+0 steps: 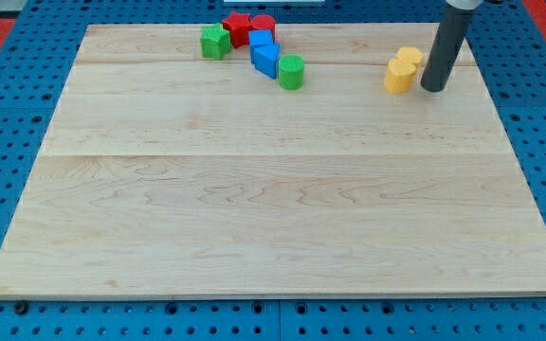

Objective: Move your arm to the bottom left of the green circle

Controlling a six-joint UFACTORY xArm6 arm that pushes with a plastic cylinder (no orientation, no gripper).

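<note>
The green circle (291,71), a short green cylinder, stands near the view's top, a little right of centre, touching the lower right of a blue block (264,57). My tip (434,88) rests on the board far to the view's right of the green circle, just right of two yellow blocks (402,70). The rod rises up out of the view's top.
A green block (215,42) stands at the view's top left of the cluster. Red blocks (245,26) sit behind the blue ones. The wooden board (273,208) lies on a blue pegboard surface (8,85).
</note>
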